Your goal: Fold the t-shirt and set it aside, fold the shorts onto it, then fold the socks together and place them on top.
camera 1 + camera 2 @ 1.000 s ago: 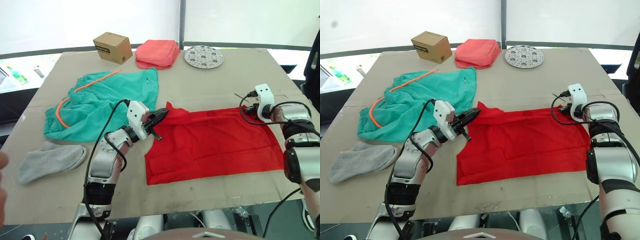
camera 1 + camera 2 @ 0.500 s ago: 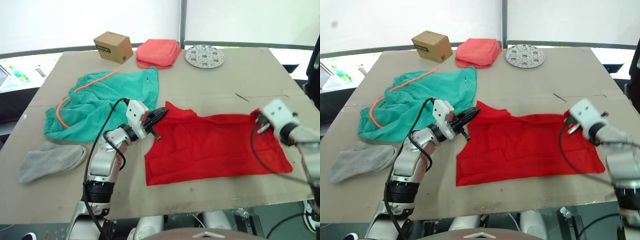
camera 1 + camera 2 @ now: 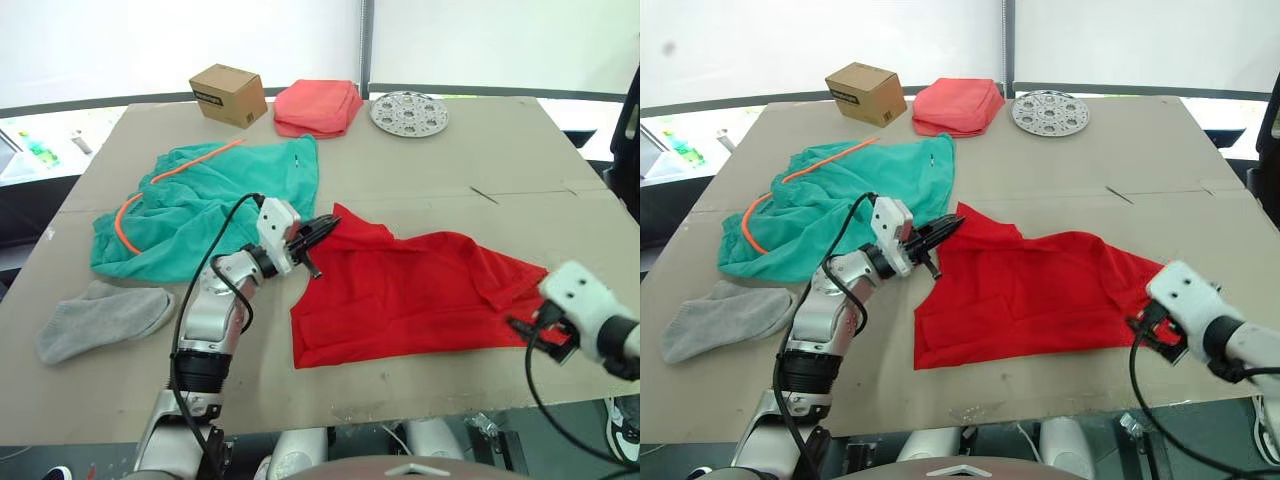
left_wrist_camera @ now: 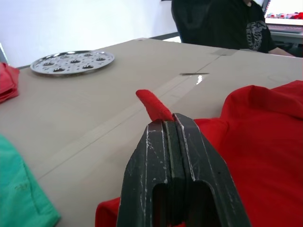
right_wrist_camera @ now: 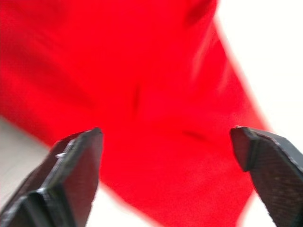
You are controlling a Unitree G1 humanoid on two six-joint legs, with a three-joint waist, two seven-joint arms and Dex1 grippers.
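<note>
Bench [image 3: 1060,150] carries the t-shirt [image 3: 1030,295] spread near centre, its right edge rumpled. Left pincer [image 3: 946,226] is closed on the t-shirt's upper-left corner, at 10 o'clock of the garment. Right pincer [image 3: 1145,332] sits at the t-shirt's 4 o'clock corner; its fingers are open. Shorts [image 3: 845,205] lie at 10 o'clock, just short of the t-shirt's corner. Socks lie at 8 o'clock. Box [image 3: 866,93], pink cloth [image 3: 958,105] and metal plate [image 3: 1050,112] line the far edge at 12 o'clock.

silver-grey jointed arms, white wrist blocks, looping black cables, scuffed black jaws.
</note>
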